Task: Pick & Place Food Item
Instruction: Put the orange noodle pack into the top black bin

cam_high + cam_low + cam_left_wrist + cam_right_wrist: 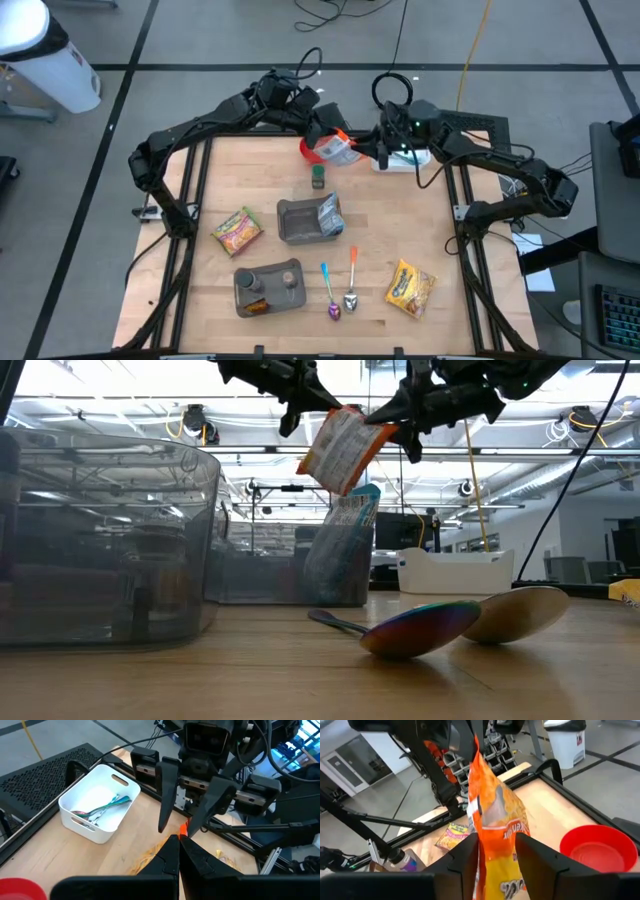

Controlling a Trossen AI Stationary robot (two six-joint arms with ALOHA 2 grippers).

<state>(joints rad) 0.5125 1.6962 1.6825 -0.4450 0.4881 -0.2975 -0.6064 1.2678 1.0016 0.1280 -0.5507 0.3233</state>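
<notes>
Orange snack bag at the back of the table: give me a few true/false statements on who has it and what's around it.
1. The orange snack bag is held up off the table. True.
2. The left gripper is shut on the bag. True.
3. The right gripper waits far from the bag. False: its fingers sit either side of the bag.
4. The red bowl holds the bag. False: the bowl looks empty.
5. Two spoons lie on the table. True.
</notes>
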